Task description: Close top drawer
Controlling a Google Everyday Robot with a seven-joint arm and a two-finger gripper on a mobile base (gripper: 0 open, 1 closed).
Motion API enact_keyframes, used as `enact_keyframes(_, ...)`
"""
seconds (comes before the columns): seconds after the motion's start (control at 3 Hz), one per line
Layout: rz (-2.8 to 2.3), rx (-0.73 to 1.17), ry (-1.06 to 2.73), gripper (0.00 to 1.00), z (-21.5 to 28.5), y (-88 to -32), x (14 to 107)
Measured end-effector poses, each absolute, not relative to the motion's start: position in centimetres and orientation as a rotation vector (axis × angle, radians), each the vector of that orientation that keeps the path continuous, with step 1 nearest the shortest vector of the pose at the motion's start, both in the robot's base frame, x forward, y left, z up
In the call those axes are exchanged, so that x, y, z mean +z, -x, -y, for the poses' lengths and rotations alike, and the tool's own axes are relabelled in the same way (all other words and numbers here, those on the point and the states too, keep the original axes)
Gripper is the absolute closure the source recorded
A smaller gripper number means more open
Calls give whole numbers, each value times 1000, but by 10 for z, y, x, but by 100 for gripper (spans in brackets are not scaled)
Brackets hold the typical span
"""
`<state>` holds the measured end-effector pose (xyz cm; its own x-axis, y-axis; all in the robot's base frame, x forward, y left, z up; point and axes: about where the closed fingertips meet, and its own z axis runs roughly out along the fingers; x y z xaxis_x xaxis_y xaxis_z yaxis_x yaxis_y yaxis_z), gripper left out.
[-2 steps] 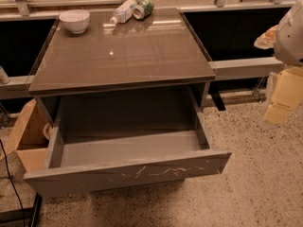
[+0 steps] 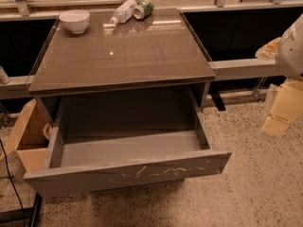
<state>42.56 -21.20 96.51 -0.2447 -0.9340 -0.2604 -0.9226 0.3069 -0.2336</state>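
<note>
the top drawer (image 2: pixel 128 174) stands pulled out from under the bench (image 2: pixel 123 56), its scratched front jutting over the floor (image 2: pixel 255 183). open floor lies before the front and to its right, up to the gripper (image 2: pixel 279 112), which hangs well apart at the right edge. on the left a cardboard box (image 2: pixel 26 136) sits close against the drawer's side, a dark cable (image 2: pixel 9 174) beside it. a bowl (image 2: pixel 75 20), bottle (image 2: pixel 123 11) and can (image 2: pixel 143 8) line the bench's back edge.
</note>
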Motion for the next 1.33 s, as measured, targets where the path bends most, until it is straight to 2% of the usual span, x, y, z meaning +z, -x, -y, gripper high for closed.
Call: enact_keyframes(1.33,-2175,219,1391,0,178,-378,851)
